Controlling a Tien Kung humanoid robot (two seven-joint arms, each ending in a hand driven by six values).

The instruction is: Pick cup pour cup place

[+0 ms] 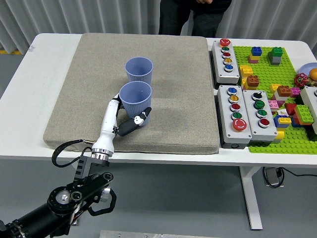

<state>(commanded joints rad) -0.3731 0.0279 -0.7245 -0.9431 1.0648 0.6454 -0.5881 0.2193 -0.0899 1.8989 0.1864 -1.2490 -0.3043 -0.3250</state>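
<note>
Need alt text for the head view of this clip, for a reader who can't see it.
The robot's left hand grips a blue ribbed cup, upright on a grey mat, just in front of a second matching cup. Button boxes and a green brick baseplate sit to the right; a person stands behind the table.

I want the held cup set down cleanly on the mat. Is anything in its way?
Nothing visible is. The left hand grips the near cup over bare grey mat. The other cup stands just behind it, at the far side.
</note>
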